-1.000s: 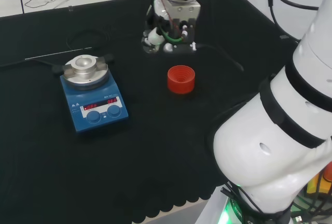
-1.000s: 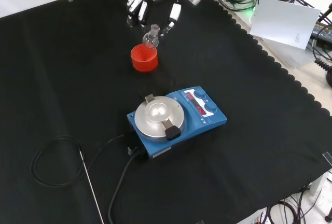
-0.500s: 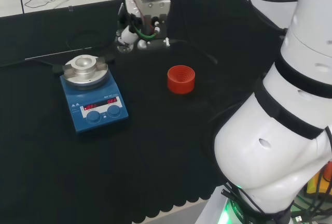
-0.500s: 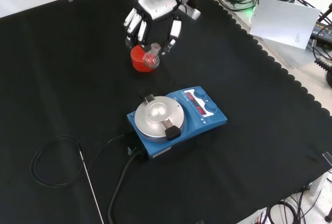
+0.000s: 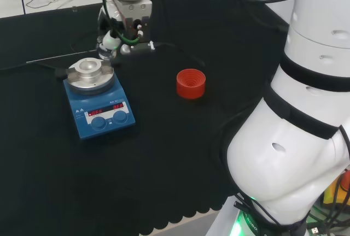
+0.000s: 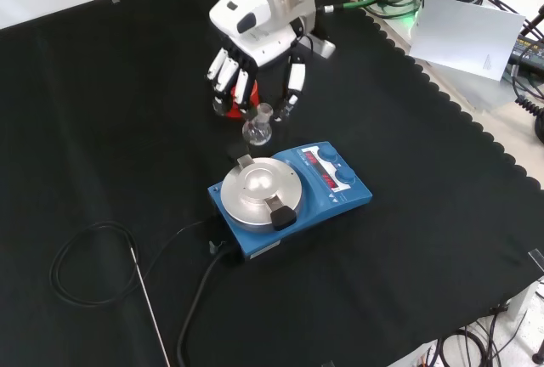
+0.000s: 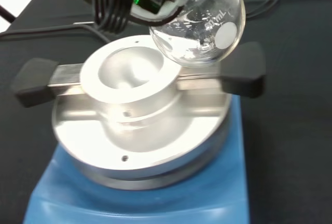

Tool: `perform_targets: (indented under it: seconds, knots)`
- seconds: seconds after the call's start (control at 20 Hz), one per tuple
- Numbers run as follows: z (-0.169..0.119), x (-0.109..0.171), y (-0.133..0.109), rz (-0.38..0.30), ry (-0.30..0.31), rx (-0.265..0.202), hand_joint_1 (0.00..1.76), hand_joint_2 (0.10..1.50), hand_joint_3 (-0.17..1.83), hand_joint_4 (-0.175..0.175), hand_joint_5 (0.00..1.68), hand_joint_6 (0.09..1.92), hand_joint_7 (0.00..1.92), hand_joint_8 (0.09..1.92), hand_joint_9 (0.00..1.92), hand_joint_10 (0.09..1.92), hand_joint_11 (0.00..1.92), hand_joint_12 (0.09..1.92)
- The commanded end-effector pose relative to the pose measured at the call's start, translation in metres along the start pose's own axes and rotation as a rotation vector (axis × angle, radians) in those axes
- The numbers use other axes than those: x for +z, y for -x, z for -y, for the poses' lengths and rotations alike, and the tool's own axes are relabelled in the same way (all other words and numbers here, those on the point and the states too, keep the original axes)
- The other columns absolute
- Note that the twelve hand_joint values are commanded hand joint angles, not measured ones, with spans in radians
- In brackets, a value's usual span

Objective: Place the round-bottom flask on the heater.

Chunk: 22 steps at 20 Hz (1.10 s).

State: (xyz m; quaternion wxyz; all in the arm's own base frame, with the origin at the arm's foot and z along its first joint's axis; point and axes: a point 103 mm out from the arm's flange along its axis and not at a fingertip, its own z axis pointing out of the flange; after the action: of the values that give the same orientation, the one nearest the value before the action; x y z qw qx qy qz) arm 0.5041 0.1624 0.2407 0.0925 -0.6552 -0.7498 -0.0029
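A small clear round-bottom flask (image 6: 258,127) (image 7: 202,27) hangs in the air, held by its neck in my hand (image 6: 259,53) (image 5: 127,20), whose fingers curl round it. In the front view it hovers just above the far edge of the blue heater (image 6: 340,189). The heater (image 5: 101,113) carries a silver block with a round hollow (image 7: 129,73) (image 6: 257,182) (image 5: 88,66). In the wrist view the flask's bulb sits beside and slightly above that hollow, apart from it.
A red ribbed ring stand (image 5: 191,83) stands on the cloth to the heater's right in the head view, partly behind my hand in the front view. A black cable and thin rod (image 6: 149,299) lie near the heater. The arm's white links (image 5: 306,110) take up the head view's right.
My hand has carried the flask from above the red stand to the heater's edge, leftward in the head view and lower in the front view.
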Motion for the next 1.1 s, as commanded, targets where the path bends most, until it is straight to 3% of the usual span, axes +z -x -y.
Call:
perform_targets:
  seconds: [0.05,0.55,1.1]
  knots:
    - [-0.005,0.009,-0.024,0.003,-0.021,-0.033,1.12,0.70,0.71,0.042,1.12,0.96,0.52,0.71,0.77,0.58,0.54,1.28]
    - [-0.020,0.016,-0.051,0.018,-0.041,-0.064,1.12,0.70,0.71,0.042,1.12,0.96,0.52,0.71,0.76,0.58,0.54,1.28]
    - [-0.036,0.031,-0.055,0.027,-0.073,-0.067,1.12,0.70,0.72,0.042,1.12,0.96,0.52,0.71,0.76,0.58,0.54,1.28]
